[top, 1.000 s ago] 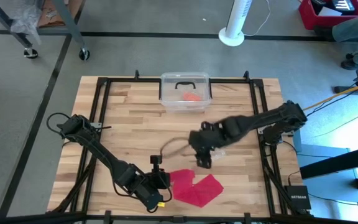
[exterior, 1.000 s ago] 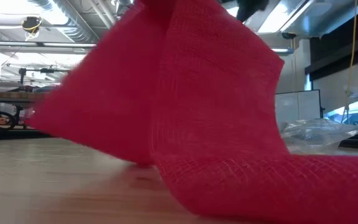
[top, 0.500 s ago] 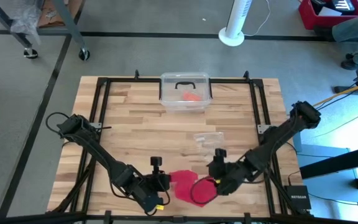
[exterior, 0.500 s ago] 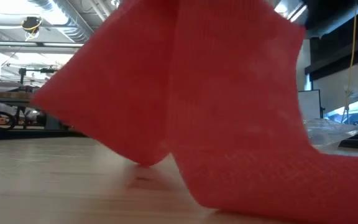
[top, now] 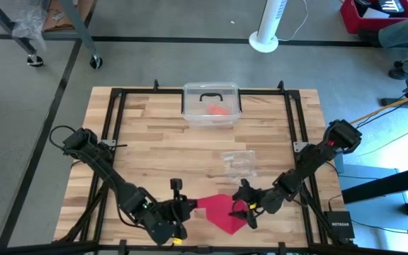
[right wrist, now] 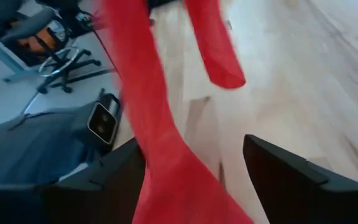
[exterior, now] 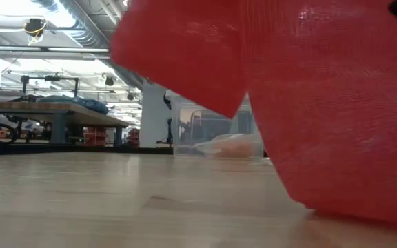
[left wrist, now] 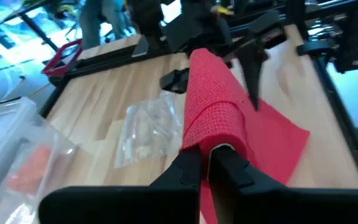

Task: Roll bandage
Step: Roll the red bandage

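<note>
Bandage (top: 220, 210) pinched in left tool (top: 188, 208); right tool (top: 245, 210) spread around it.

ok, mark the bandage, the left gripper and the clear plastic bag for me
bandage (top: 219, 210): high view, middle of the red cloth.
left gripper (left wrist: 206, 163): left wrist view, between the fingertips, pinching the cloth.
clear plastic bag (top: 237, 162): high view, bag's middle.

Wooden table (top: 147, 142) — clear lidded box (top: 212, 105), plastic bag (top: 237, 162), red bandage (top: 222, 210) on it.
</note>
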